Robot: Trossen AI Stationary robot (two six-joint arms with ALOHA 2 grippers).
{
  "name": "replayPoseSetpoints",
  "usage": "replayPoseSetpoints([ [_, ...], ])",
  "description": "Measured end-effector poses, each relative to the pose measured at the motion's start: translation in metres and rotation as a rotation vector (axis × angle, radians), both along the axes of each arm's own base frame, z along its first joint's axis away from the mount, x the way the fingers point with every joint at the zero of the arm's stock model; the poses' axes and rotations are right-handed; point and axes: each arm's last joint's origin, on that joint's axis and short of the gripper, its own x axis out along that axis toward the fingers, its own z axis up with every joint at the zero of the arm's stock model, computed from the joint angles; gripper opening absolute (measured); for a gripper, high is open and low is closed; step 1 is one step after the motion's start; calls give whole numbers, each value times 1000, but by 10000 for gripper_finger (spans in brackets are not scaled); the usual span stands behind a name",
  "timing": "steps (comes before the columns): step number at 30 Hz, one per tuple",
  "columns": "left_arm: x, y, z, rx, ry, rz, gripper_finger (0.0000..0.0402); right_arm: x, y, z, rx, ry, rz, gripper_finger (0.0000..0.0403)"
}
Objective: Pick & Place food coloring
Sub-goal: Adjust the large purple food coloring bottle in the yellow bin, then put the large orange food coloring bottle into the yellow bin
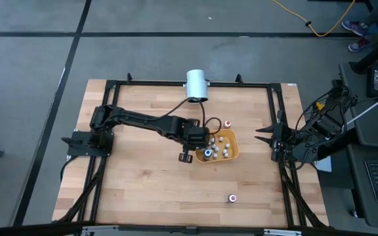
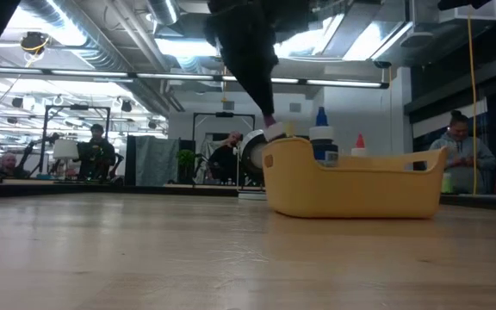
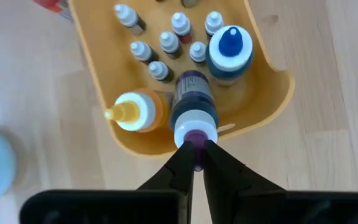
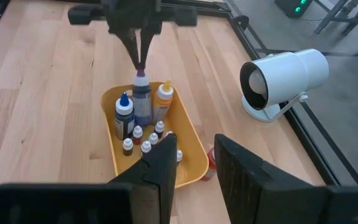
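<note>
Several tiny food coloring bottles (image 3: 166,43) with pale caps stand in the orange-yellow tray (image 1: 233,152). Three bigger dropper bottles stand among them: blue-tipped (image 3: 230,53), orange (image 3: 137,112) and purple (image 3: 193,102). My left gripper (image 3: 197,148) hangs over the tray's left end and is shut on the purple bottle. My right gripper (image 4: 194,155) waits open at the table's right edge (image 1: 268,137), touching nothing. In the low view the tray (image 2: 351,185) hides the lower parts of the bottles in it. My left gripper pinches the purple bottle's nozzle tip (image 3: 196,135) between its two fingers, only at their free ends (image 4: 142,65). The fingers come from above, pointing down. The bottle (image 4: 142,102) hangs upright below them with its base inside the tray; whether it rests on the tray's floor I cannot tell.
A big white cylinder (image 1: 196,85) lies at the table's far edge. One small bottle (image 1: 231,197) sits alone near the table's near edge, another (image 1: 227,122) just beyond the tray's far side. A black frame (image 1: 176,83) rims the table. People stand in the room beyond.
</note>
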Motion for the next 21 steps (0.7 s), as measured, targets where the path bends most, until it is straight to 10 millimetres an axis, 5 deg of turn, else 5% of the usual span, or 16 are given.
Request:
replayPoseSetpoints([
  [21,-4,6,13,-12,-38,-33,17,0,0,0,11,-9,-16,110],
])
